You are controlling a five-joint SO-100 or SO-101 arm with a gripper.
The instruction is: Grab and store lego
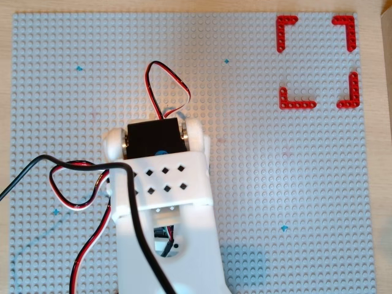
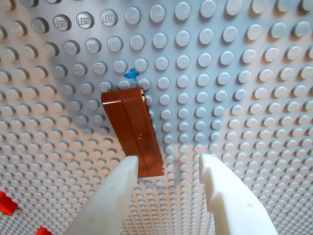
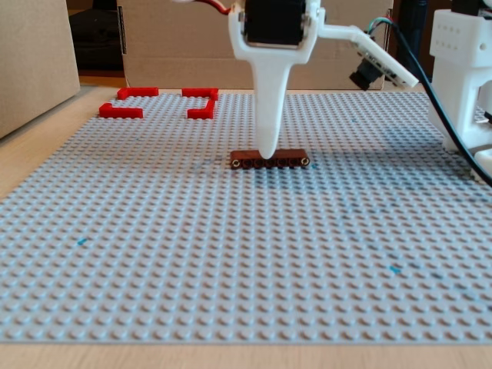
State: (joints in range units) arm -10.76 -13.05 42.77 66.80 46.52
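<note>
The lego, a shiny brown brick (image 2: 133, 129), lies flat on the grey studded baseplate (image 2: 244, 73). In the wrist view my gripper (image 2: 168, 164) is open; the brick's near end sits just inside the left finger (image 2: 110, 200), and the right finger (image 2: 227, 196) stands well apart from it. In the fixed view the gripper (image 3: 267, 154) points straight down with its tip at the brick (image 3: 290, 160), left of the brick's middle. In the overhead view the arm (image 1: 162, 184) hides both gripper and brick.
Several red L-shaped corner pieces (image 1: 286, 27) mark a square at the baseplate's top right in the overhead view and show at the far left in the fixed view (image 3: 121, 111). Black and red cables (image 1: 73, 184) trail left of the arm. The arm's base (image 3: 461, 77) stands at the right.
</note>
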